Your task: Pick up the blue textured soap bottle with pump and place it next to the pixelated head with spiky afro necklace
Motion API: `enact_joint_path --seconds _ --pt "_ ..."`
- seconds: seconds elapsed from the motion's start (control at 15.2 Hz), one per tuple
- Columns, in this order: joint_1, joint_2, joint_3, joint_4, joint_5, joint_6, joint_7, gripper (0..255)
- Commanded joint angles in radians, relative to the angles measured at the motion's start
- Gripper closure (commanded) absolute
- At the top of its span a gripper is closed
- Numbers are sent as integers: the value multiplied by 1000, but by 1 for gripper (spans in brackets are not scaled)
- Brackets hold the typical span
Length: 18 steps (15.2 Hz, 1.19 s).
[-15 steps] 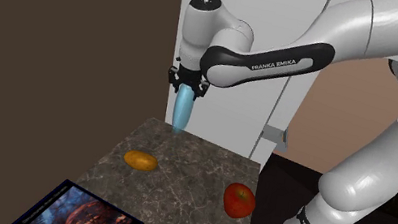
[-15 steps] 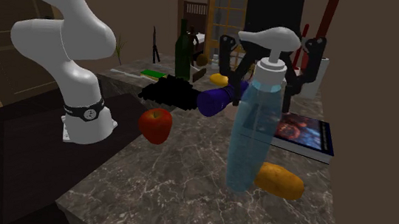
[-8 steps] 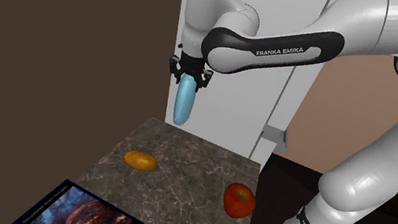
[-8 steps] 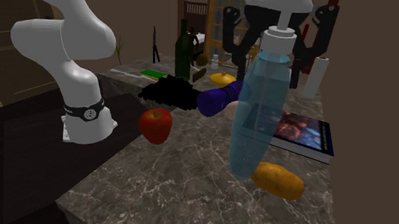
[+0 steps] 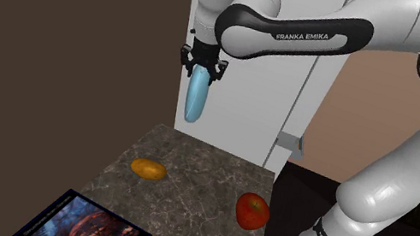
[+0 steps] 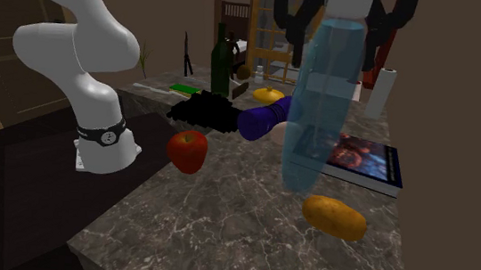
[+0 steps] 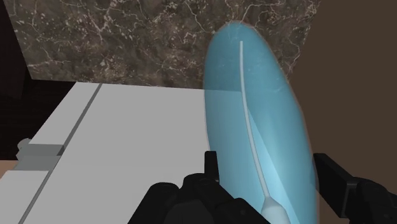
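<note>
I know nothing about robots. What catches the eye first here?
A see-through blue bottle hangs from the black gripper of a big white arm, high above a dark marble counter. On the counter below lie a red apple and an orange lump.

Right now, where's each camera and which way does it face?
Shoulder view: beside and in front of the stand, looking down at the marble counter; arm and gripper holding the soap bottle show.
Second exterior view: across the counter, facing the arm's base.
Wrist view: on the hand, looking down the bottle at the counter; fingers show.
Both exterior views share the red apple.
</note>
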Motion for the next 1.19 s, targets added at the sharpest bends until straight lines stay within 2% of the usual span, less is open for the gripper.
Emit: enact_joint_path --seconds 0.0,1.12 --pt "0 -2 0 26 4 -25 -9 255" --pt "5 58 22 303 -25 -259 -52 255"
